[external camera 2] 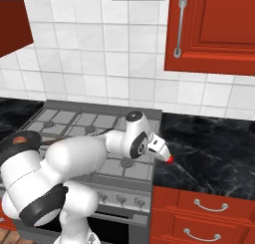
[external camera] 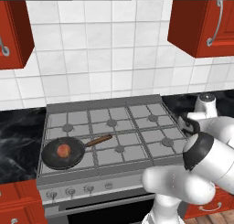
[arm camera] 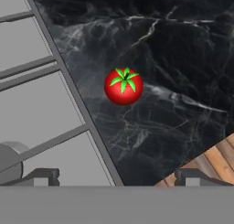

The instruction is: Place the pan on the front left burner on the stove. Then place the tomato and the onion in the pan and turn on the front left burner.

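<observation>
White wall tiles and red cabinets back the stove (external camera: 109,127). Left base view: the pan (external camera: 63,153) sits on the front left burner with the onion (external camera: 64,150) inside. Right base view: the tool (external camera 2: 167,156) hangs released over the black marble desk (external camera 2: 209,148), just above the tomato (external camera 2: 171,159). Hand view: the tomato (arm camera: 123,86) lies ahead of the parted fingertips (arm camera: 43,176), beside the stove edge.

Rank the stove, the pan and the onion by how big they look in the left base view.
1. The stove, spanning most of the counter width.
2. The pan, covering roughly one grate section.
3. The onion, a small ball inside the pan.
</observation>
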Controlling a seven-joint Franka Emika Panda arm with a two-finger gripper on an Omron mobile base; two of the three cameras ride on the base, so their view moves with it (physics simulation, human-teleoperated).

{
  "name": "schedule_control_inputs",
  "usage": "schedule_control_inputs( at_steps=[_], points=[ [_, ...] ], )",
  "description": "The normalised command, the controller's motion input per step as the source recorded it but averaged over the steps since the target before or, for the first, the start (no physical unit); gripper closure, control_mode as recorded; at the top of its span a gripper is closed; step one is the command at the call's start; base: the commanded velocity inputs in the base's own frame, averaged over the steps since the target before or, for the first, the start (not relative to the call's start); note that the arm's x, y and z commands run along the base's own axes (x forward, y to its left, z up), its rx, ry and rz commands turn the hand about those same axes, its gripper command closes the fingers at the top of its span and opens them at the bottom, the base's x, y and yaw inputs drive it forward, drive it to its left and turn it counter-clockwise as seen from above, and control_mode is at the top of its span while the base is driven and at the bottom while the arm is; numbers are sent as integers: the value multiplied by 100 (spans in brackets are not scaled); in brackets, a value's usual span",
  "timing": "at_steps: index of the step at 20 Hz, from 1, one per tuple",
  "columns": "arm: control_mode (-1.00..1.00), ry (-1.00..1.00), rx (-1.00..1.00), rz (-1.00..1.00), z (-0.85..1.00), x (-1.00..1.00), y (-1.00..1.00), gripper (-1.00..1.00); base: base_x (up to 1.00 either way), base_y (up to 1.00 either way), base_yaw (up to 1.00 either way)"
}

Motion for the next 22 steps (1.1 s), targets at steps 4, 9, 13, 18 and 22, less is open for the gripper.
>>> schedule_control_inputs(
  at_steps=[4,9,13,18,22],
  points=[
    [-100,5,0,0,-12,10,-15,-100,0,0,0],
    [-100,3,0,0,-21,0,-32,-100,0,0,0],
    [-100,1,0,0,-18,2,-27,-100,0,0,0],
    [-100,0,0,0,-13,20,0,-100,0,0,0],
    [-100,0,0,0,-13,29,0,-100,0,0,0]
  ],
)
